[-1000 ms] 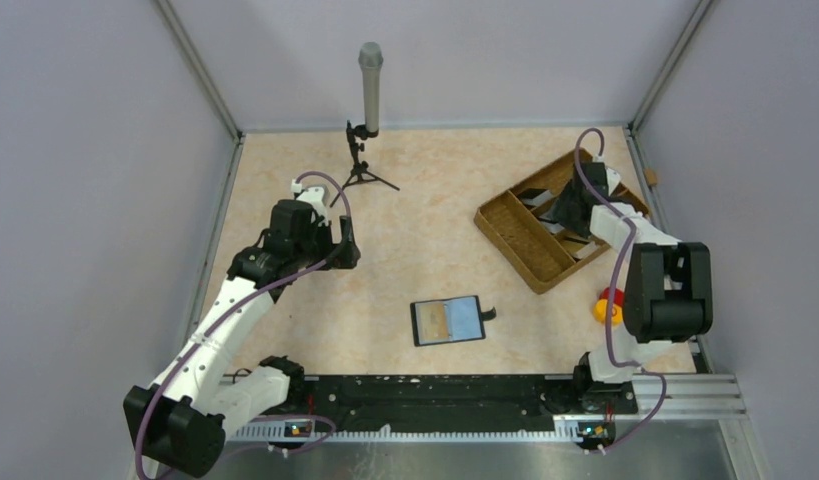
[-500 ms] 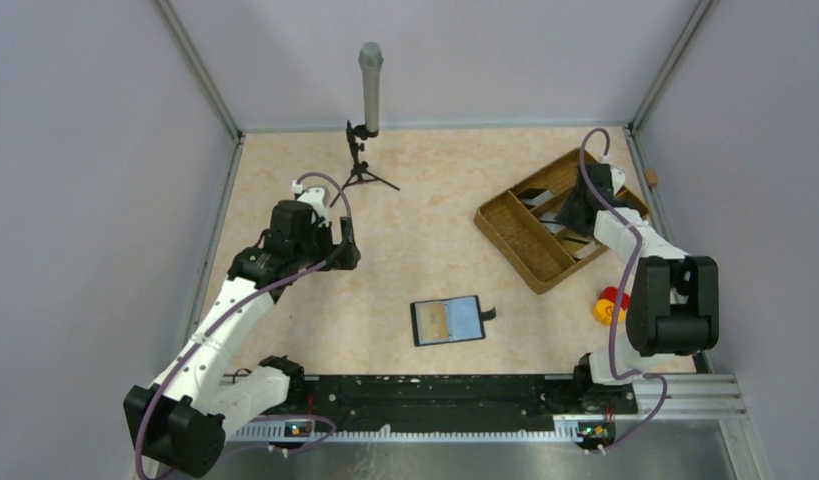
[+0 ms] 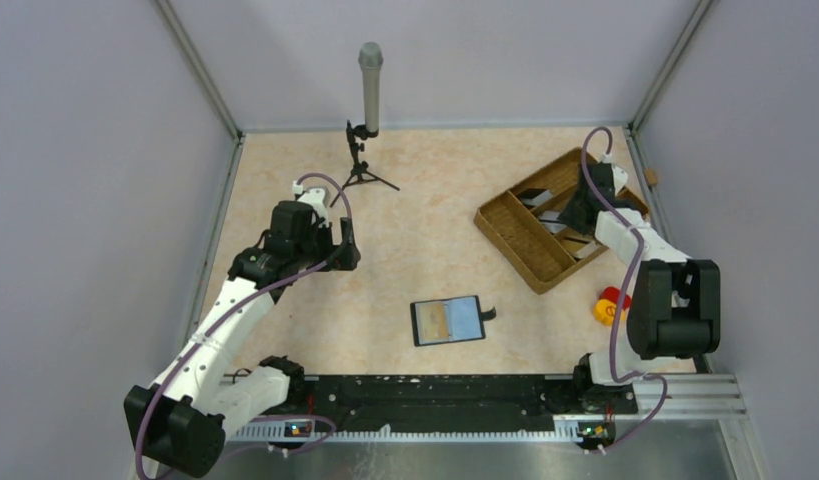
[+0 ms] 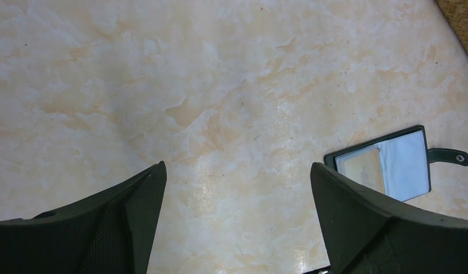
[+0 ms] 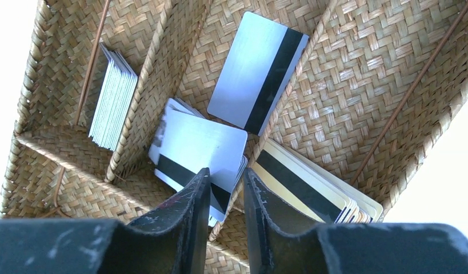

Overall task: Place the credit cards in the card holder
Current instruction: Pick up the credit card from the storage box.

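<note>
nearest you, the card holder [image 3: 448, 320] lies open and flat on the desk [image 3: 425, 200], tan and pale blue lining up, clasp tab pointing right. none of the loose cards has reached it yet. further out on the left, your left claw [image 4: 237, 177] hangs over bare desk with its jaws spread wide and nothing between them. the holder sits well off to its right.

farthest, on the right, your right claw [image 5: 226, 174] is down inside the woven tray [image 3: 515, 235], where the credit cards [image 5: 191, 142] lie in their compartments. its jaws are drawn narrow around the edge of the top silver card in the middle stack. i cannot tell whether they actually pinch it.

so you're on the pick step. next, i'd judge you need to close on one card only, lift it clear of the dividers, then carry it to the holder.

against the frame a second ago, the right wrist has risen a little and the claw has narrowed. the holder and the left arm have not moved.
</note>
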Tool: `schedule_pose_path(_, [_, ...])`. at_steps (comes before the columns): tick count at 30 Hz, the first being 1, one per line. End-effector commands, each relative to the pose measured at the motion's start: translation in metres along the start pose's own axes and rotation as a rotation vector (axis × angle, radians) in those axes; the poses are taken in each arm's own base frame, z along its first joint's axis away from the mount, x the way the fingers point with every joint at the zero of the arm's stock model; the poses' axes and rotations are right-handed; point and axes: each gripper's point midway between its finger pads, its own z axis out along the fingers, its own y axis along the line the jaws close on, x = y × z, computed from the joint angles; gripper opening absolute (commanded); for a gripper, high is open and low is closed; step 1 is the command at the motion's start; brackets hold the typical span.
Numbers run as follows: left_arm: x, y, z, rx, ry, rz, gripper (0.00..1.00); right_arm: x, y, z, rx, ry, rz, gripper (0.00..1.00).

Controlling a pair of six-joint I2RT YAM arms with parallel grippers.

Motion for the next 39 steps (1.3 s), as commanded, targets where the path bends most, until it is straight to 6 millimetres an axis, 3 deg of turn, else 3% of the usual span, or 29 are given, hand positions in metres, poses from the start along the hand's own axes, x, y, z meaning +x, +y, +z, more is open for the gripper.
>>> schedule_pose_path(1, [-0.012, -0.003, -0.003, 0.021, -0.054, 0.009, 0.99, -0.012, 0.000, -0.008, -0.011, -0.043, 0.008, 0.08])
schedule_pose_path(12, [-0.011, -0.002, -0.003, 0.014, -0.055, 0.009, 0.99, -0.025, 0.006, -0.015, -0.037, -0.098, 0.035, 0.00])
schedule_pose_path(21, [-0.013, 0.001, -0.006, -0.002, -0.073, 0.010, 0.99, -0.070, 0.019, -0.049, -0.107, -0.264, 0.060, 0.00])
schedule_pose_path(25, [-0.014, -0.004, -0.007, 0.030, -0.075, 0.033, 0.99, -0.073, 0.020, -0.068, -0.145, -0.287, 0.036, 0.00])
schedule_pose_path(28, [-0.012, -0.019, -0.010, 0.124, -0.069, 0.076, 0.98, -0.064, 0.027, -0.088, -0.235, -0.270, -0.001, 0.00])
schedule_pose_path(32, [-0.013, -0.041, -0.017, 0.255, -0.083, 0.107, 0.95, -0.040, 0.055, -0.128, -0.467, -0.217, -0.103, 0.00])
schedule_pose_path(35, [-0.017, -0.069, -0.027, 0.417, -0.113, 0.125, 0.95, -0.010, 0.080, -0.169, -0.691, -0.138, -0.217, 0.00])
schedule_pose_path(39, [-0.014, -0.118, -0.046, 0.693, -0.095, 0.141, 0.94, 0.045, 0.108, -0.227, -1.017, 0.018, -0.355, 0.00])
